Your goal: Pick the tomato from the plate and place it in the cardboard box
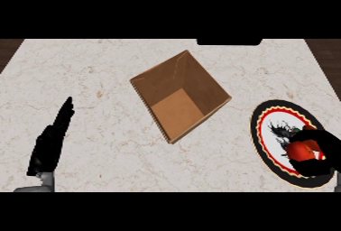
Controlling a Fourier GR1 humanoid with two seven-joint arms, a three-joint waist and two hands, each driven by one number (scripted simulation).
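We judge the tomato (304, 150) light, smooth and bruisable, best cupped around its middle, as our right robot hand (318, 155) curls around it on the plate (265, 118) at four o'clock from the cardboard box (180, 95)

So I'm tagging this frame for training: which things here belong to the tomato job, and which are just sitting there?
Part of the job:
tomato
plate
cardboard box
right hand, curled round the tomato

Not in play:
left hand, resting open at the counter's left
marble counter
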